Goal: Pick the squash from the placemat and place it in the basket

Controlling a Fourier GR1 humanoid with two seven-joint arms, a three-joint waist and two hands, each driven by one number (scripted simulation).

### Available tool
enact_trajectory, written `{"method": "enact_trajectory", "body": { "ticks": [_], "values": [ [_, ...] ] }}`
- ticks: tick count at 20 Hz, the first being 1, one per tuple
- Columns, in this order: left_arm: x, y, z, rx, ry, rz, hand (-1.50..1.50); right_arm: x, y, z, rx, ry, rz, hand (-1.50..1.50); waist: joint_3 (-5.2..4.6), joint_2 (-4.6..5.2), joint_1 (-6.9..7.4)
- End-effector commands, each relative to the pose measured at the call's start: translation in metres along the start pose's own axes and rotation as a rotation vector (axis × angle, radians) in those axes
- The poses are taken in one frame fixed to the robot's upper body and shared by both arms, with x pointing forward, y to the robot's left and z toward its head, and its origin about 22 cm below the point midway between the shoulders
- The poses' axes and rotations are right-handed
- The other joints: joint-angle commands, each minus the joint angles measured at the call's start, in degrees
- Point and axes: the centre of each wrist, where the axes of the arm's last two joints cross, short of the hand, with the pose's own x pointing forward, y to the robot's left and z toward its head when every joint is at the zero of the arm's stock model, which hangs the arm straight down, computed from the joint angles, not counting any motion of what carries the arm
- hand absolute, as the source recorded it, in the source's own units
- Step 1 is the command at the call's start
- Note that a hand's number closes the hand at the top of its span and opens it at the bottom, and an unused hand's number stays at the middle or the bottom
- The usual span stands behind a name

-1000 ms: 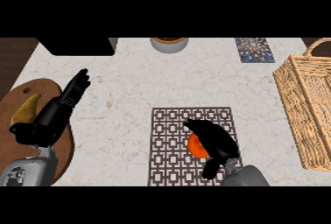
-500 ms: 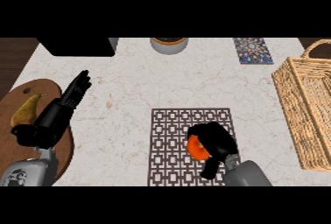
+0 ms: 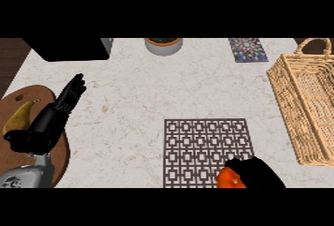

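Right hand [image 3: 257,173], black, sits at about 5 o'clock in the head view, at the lower edge, its fingers curled round the squash [image 3: 228,178]. Only a small orange patch of the squash shows, at the hand's left side; the rest is hidden by the hand and cut by the view's edge, so its long axis and the way it points cannot be told. Squash lies over the lower right corner of the placemat [image 3: 205,152]; whether it touches the mat or is lifted off it cannot be told. Placemat: one, dark brown lattice pattern, lying flat at 6 o'clock on the pale marble counter [image 3: 176,84]. Basket [image 3: 306,103]: one, woven wicker with a handle, at 3 o'clock, well apart from the squash and to the right of the placemat. Left hand [image 3: 65,99] at 9 o'clock, fingers straight and together, pointing toward 12 o'clock, resting and holding nothing. Beside it, at the left edge, one brown wooden board [image 3: 32,95] carrying one yellowish pear-shaped fruit [image 3: 18,118]. At 12 o'clock: one round pot [image 3: 163,45], partly cut by the view. At 11 o'clock: one black box-shaped object [image 3: 68,48]. At 1 o'clock: one patterned blue tile [image 3: 247,49], lying flat.
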Motion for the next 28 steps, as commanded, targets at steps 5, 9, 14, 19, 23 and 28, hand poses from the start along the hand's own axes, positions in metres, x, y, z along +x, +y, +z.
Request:
{"method": "enact_trajectory", "body": {
  "ticks": [5, 9, 14, 19, 23, 28],
  "values": [
    [0.001, -0.001, -0.002, -0.004, -0.013, 0.011, 0.00, -0.019, 0.010, 0.127, -0.101, 0.025, -0.083, 1.50, 0.24, 0.78, 0.67],
    [0.001, -0.004, -0.005, -0.008, -0.022, -0.002, 0.00, -0.013, -0.011, 0.131, -0.173, -0.040, -0.334, 1.50, 0.21, 0.90, 0.97],
    [-0.007, 0.004, 0.004, 0.006, -0.002, -0.008, 0.00, 0.010, -0.046, 0.152, -0.425, -0.185, -0.554, 1.50, 0.21, 0.62, -0.20],
    [0.011, 0.007, -0.006, -0.005, -0.007, -0.013, 0.00, 0.021, -0.084, 0.195, -0.533, -0.203, -0.649, 1.50, 0.24, 0.50, -0.53],
    [0.006, -0.007, -0.003, -0.003, 0.005, 0.011, 0.00, 0.018, -0.113, 0.224, -0.571, -0.137, -0.657, 1.50, 0.23, 0.68, 0.02],
    [0.003, -0.005, -0.005, -0.018, -0.009, -0.004, 0.00, 0.019, -0.147, 0.236, -0.647, -0.016, -0.567, 1.50, 0.15, 0.98, 1.39]
  ]
}}
